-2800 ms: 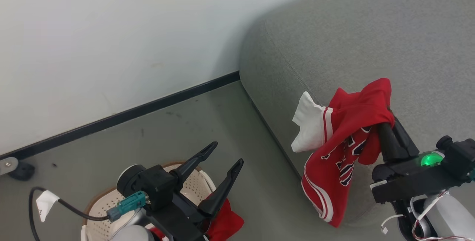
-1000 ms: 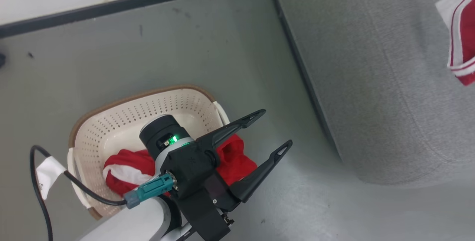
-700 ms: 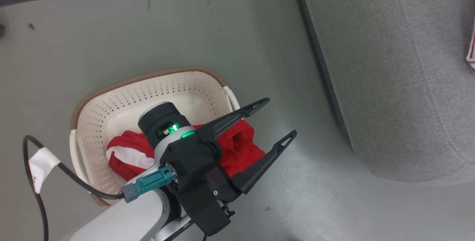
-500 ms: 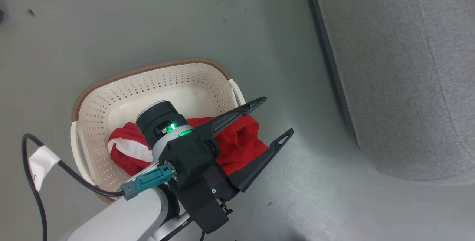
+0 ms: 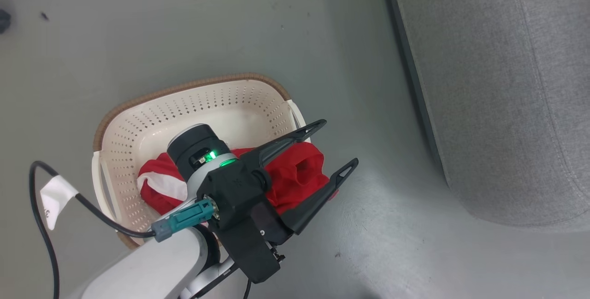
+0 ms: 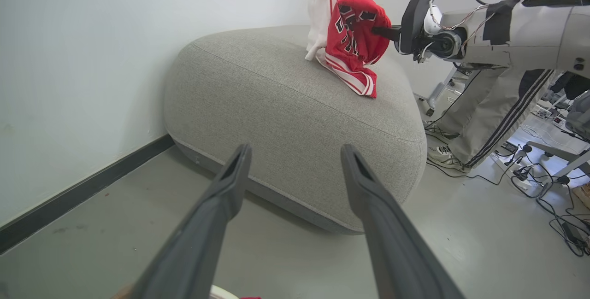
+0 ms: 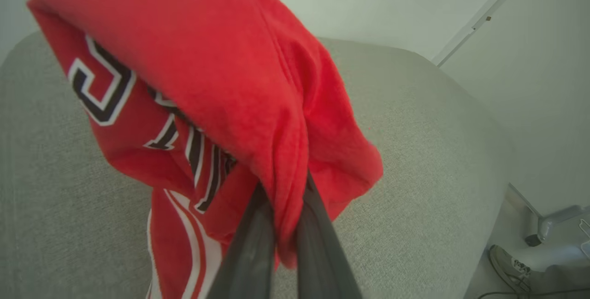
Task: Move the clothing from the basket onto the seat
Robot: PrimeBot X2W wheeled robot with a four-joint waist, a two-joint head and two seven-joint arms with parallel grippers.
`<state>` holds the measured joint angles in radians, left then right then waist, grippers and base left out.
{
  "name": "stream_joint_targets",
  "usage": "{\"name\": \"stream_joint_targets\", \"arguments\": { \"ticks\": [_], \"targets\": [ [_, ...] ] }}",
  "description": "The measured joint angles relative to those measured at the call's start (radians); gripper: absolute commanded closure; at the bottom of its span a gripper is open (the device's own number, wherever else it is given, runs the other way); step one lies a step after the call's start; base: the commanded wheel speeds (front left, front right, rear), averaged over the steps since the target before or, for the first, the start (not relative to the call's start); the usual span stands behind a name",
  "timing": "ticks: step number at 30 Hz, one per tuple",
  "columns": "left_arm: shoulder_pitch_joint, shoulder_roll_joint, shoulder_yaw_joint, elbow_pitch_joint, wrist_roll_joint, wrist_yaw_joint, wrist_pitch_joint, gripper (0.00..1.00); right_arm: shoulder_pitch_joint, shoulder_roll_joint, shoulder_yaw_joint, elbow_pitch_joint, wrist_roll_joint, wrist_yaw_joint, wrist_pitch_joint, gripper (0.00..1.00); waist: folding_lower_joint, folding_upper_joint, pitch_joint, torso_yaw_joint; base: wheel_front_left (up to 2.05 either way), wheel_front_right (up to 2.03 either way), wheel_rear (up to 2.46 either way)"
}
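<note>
Right hand (image 7: pixel 282 197): pinched shut on a fold of the red jersey (image 7: pixel 207 82); we hold it over the grey sofa (image 6: pixel 286 101), striped hem seemingly on the cushion, ready to release
Left hand (image 5: pixel 339 143): spread wide, holding nothing; poised above the laundry basket (image 5: pixel 184 94), we judge for the next pick
Other clothing (image 5: pixel 297 177): red and white, bunched in the basket, draped over its sofa-side rim
Writing: black, white-edged block letters on the jersey; too creased for us to read

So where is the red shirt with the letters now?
The red shirt hangs at the top of the left wrist view, pinched in the right gripper over the grey seat.
</note>
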<state>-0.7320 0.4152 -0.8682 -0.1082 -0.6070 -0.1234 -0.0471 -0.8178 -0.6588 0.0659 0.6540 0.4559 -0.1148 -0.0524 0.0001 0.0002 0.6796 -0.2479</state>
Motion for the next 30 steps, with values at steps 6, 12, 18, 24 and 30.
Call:
{"name": "stream_joint_targets", "arguments": {
  "ticks": [6, 12, 18, 24, 30],
  "targets": [
    [0.000, 0.000, -0.005, 0.023, -0.007, 0.000, -0.021, 0.00, 0.010, 0.044, 0.053, 0.026, -0.018, -0.001, 0.089, 0.00, -0.0001, -0.0001, -0.033, -0.003, 0.00, 0.00, 0.00],
    [0.003, -0.006, -0.012, 0.043, -0.014, 0.000, -0.043, 0.00, 0.010, 0.049, 0.096, 0.029, -0.038, -0.001, 0.147, 0.00, -0.0001, -0.0001, -0.068, -0.008, 0.00, 0.00, 0.00],
    [0.019, -0.005, -0.011, 0.076, -0.022, 0.000, -0.066, 0.00, 0.030, 0.058, 0.138, 0.007, -0.076, -0.001, 0.194, 0.00, -0.0001, -0.0002, -0.111, -0.014, 0.00, 0.00, 0.00],
    [0.053, -0.005, -0.004, 0.110, -0.028, 0.000, -0.099, 0.00, 0.077, 0.044, 0.155, -0.031, -0.103, -0.001, 0.214, 0.00, -0.0001, -0.0001, -0.160, -0.022, 0.00, 0.00, 0.00],
    [0.088, -0.007, 0.009, 0.151, -0.064, 0.000, -0.132, 0.00, 0.122, 0.012, 0.142, -0.095, -0.105, -0.001, 0.192, 0.00, -0.0002, -0.0003, -0.218, -0.025, 0.00, 0.00, 0.00]
  ]
}}
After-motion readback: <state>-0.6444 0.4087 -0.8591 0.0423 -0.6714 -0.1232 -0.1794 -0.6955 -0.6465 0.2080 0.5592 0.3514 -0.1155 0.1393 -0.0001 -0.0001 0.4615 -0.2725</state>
